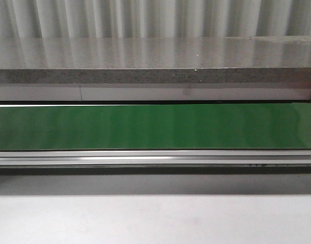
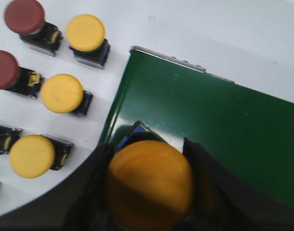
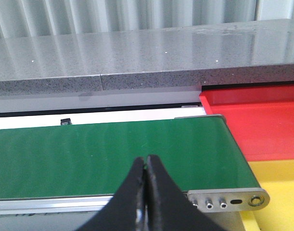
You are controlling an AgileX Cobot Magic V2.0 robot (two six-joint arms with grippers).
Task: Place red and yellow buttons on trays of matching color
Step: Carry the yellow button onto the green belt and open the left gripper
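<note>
Held yellow button (image 2: 149, 185) fills the near part of the left wrist view, clamped between the dark fingers (image 2: 96, 178) of the left hand (image 2: 149, 192), above the end of the green conveyor belt (image 2: 209, 130). Beside that belt end, on the white surface (image 2: 223, 33), the stock waits in rows: two red buttons (image 2: 24, 15) (image 2: 3, 70) and three yellow buttons (image 2: 85, 32) (image 2: 62, 93) (image 2: 32, 156), all upright on dark bases, well apart from the held one; two more dark bases are cut off at the frame edge. Judgement: the step in hand is loading one yellow button onto the belt; the next move calls for lowering it onto the green band base-down, then opening the fingers without tipping it. Front view shows the belt run bare, aluminium rail (image 1: 155, 157) along its near edge, grey speckled ledge (image 1: 155, 75) and pale corrugated wall (image 1: 155, 18) behind; neither arm appears there. At the belt's far end, seen from the right wrist, the right hand (image 3: 146, 192) hovers over the near edge with fingertips pressed together and nothing between them. Just past the roller end lie the red tray (image 3: 262, 125) and, nearer, the yellow tray (image 3: 276, 178), touching side by side; no buttons show in the visible parts. Judgement: right arm is posted to pick arrivals and sort by colour.
</note>
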